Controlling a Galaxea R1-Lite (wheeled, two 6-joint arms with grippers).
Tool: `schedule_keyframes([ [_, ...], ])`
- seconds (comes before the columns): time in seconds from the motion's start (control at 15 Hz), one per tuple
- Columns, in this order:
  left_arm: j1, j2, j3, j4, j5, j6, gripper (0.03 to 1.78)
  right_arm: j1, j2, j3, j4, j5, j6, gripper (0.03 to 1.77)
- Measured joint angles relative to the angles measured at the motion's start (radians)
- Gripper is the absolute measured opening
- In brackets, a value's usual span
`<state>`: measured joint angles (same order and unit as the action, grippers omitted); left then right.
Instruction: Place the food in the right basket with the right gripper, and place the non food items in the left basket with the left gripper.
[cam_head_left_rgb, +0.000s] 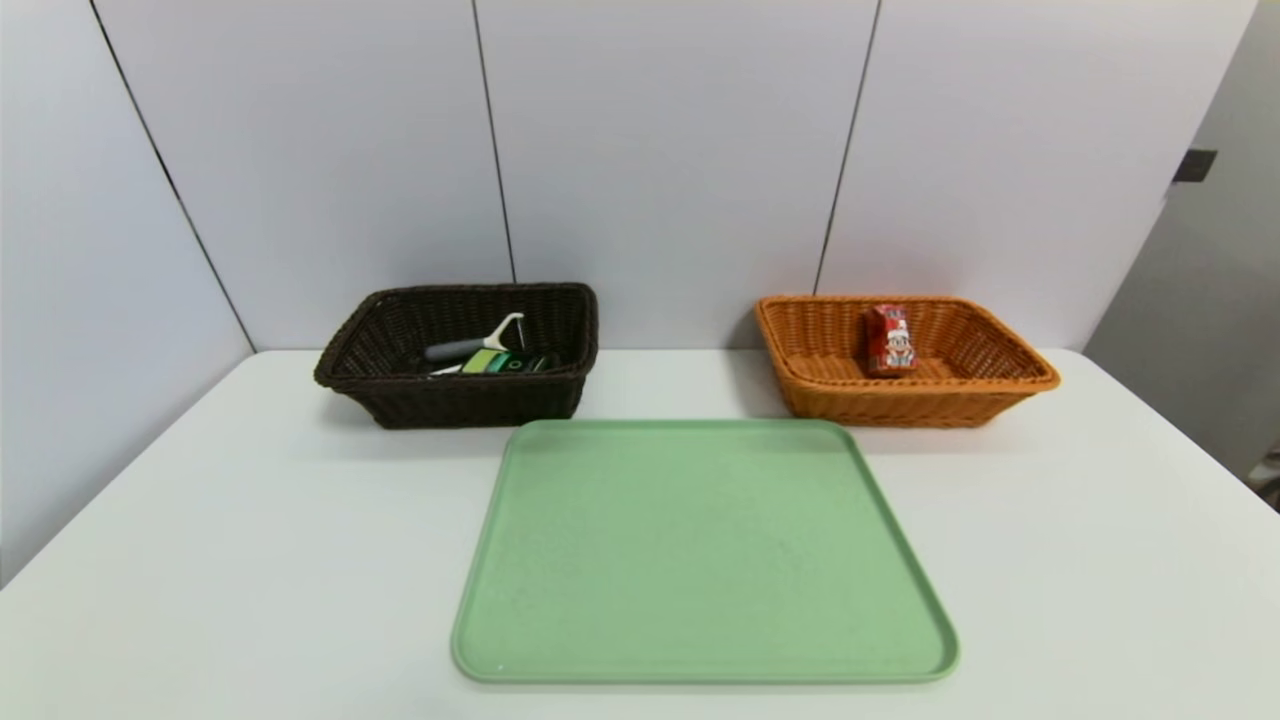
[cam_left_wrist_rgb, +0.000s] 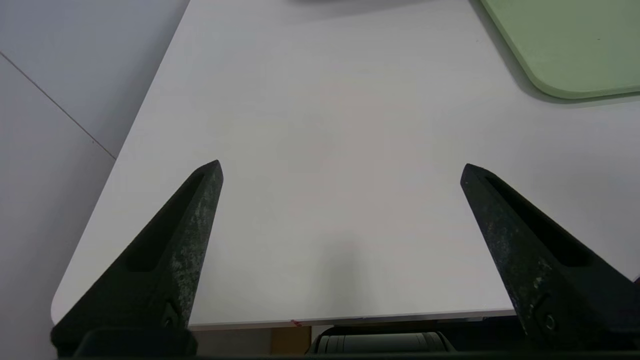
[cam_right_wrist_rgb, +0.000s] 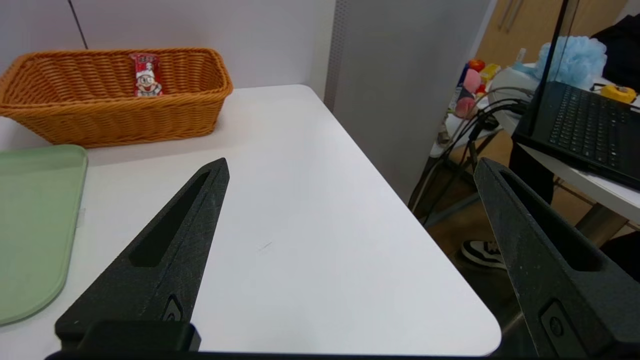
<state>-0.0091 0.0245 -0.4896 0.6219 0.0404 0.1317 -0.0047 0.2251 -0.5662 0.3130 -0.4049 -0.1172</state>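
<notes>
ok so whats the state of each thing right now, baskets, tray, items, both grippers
red drink carton: upright in the orange basket
peeler: lying in the dark brown basket
black pump bottle: lying in the dark brown basket
green tray: empty
left gripper: jaws open, holding nothing
right gripper: jaws open, holding nothing

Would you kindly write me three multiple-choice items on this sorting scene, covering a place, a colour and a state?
1. Where is the red drink carton?
A. on the green tray
B. in the orange wicker basket
C. in the dark brown wicker basket

2. What colour is the tray?
A. green
B. blue
C. white

3. How do the jaws of the right gripper stand?
A. shut on the carton
B. shut on nothing
C. open, holding nothing

Answers:
1 B, the carton stands inside the orange wicker basket.
2 A, its surface is pale green.
3 C, the right wrist view shows the jaws spread wide over the white table.
</notes>
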Motion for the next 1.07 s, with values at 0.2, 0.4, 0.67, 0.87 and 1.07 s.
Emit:
schedule_keyframes([
  [0.2,0.000,-0.015,0.039,-0.044,-0.020,0.004,1.69,-0.005,-0.067,0.073,-0.049,0.057,-0.017,1.69],
  [0.4,0.000,-0.023,0.162,-0.229,-0.024,0.016,1.69,-0.003,-0.148,0.217,-0.164,0.091,-0.093,1.69],
  [0.67,0.000,-0.024,0.351,-0.494,-0.066,0.070,1.69,-0.002,-0.211,0.460,-0.401,0.133,-0.133,1.69],
  [0.87,0.000,-0.024,0.429,-0.557,-0.131,0.074,1.69,-0.001,-0.224,0.551,-0.477,0.205,-0.080,1.69],
  [1.07,0.000,-0.024,0.459,-0.559,-0.113,0.030,1.69,-0.001,-0.226,0.561,-0.416,0.359,-0.043,1.69],
])
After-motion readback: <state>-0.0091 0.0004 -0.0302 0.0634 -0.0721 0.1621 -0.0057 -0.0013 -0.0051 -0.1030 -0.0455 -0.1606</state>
